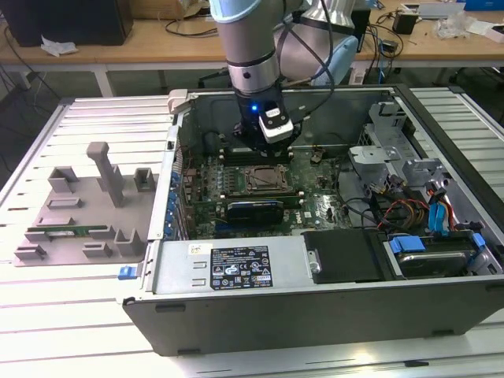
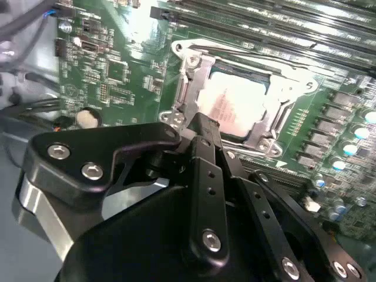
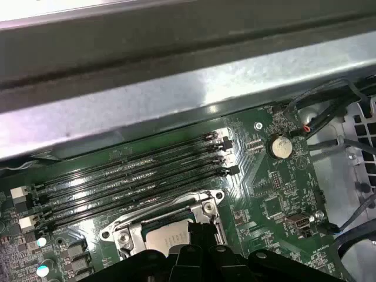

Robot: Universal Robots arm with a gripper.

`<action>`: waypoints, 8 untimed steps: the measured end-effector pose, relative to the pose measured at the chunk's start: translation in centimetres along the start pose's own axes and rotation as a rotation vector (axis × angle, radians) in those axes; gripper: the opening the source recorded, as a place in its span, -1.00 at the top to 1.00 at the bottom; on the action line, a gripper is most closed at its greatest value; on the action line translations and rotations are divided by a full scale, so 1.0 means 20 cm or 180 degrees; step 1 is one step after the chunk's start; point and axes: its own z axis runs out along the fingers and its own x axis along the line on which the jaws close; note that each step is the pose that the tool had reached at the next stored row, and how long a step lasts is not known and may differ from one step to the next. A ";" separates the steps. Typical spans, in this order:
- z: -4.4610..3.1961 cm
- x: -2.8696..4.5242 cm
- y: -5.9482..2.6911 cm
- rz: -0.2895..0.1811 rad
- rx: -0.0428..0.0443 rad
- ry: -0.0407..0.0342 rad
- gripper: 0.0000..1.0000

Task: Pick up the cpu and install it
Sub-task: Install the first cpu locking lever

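One cpu (image 2: 235,103) apparently seated in socket frame (image 2: 194,64); one pincer (image 2: 202,126) above.

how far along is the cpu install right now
Mostly done, it seems: in the second wrist view the cpu already lies inside the socket frame on the motherboard. The gripper sits just beside the socket, over the case in the exterior view, with nothing visibly held. Whether the frame is latched down can't be judged.
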 end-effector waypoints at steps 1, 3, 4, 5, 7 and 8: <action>0.003 -0.008 0.002 0.0000 0.0049 0.0152 0.79; 0.009 -0.033 0.010 -0.0002 0.0128 0.0373 0.79; 0.010 -0.042 0.012 -0.0002 0.0160 0.0463 0.79; 0.011 -0.044 0.013 -0.0002 0.0175 0.0510 0.79; 0.011 -0.044 0.013 -0.0002 0.0176 0.0512 0.79; 0.011 -0.044 0.013 -0.0002 0.0176 0.0512 0.79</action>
